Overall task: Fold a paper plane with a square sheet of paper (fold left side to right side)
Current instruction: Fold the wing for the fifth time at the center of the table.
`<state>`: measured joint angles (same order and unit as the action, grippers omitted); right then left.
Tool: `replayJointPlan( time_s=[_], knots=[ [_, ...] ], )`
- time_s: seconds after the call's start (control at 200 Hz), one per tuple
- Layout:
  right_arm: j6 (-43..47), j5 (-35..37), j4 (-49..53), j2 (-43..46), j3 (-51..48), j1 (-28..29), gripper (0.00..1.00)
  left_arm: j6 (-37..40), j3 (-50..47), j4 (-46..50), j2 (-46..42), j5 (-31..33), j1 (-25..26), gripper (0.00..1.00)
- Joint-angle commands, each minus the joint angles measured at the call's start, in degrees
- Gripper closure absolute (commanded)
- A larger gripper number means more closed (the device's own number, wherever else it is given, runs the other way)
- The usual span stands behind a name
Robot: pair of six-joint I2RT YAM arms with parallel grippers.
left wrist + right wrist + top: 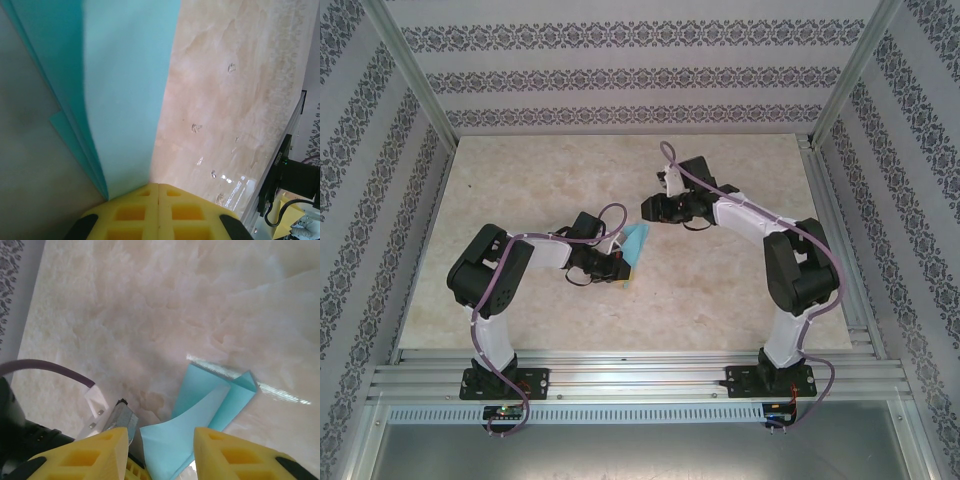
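The light-blue sheet of paper (636,243), folded into a narrow layered shape, lies mid-table with its near end lifted. My left gripper (619,268) is shut on that near end. In the left wrist view the yellow fingers (135,212) meet with no gap, and the paper (125,90) runs up from their tip, its layers fanned at the left. My right gripper (651,207) hovers just beyond the paper's far end. It is open (160,436), with the raised paper (210,410) showing below, between the two yellow fingers (230,455) and apart from them.
The table is a pale marble-patterned board (720,290) with patterned walls on three sides. An aluminium rail (640,375) runs along the near edge by the arm bases. The left arm's grey wrist part (121,419) sits close under my right gripper's left finger.
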<state>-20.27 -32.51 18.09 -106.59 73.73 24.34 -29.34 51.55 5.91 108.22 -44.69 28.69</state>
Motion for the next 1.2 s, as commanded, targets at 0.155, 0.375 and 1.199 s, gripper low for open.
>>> replayJointPlan(
  time_s=[0.155, 0.375, 1.199],
  knots=[
    [-8.83, -1.79, -9.64, -0.63, -6.06, 1.98, 0.78, 1.92, -1.11, 4.79, 3.91, 5.46, 3.05, 1.00],
    [-16.08, -1.05, -19.14, 1.30, -14.13, 5.72, 0.86, 2.09, -0.49, 5.14, 4.02, 5.33, 3.07, 1.00],
    [-20.00, 7.97, -13.07, -6.71, -11.69, 7.83, 0.87, 2.49, -1.31, 4.44, 4.41, 4.58, 3.85, 1.00]
  ],
)
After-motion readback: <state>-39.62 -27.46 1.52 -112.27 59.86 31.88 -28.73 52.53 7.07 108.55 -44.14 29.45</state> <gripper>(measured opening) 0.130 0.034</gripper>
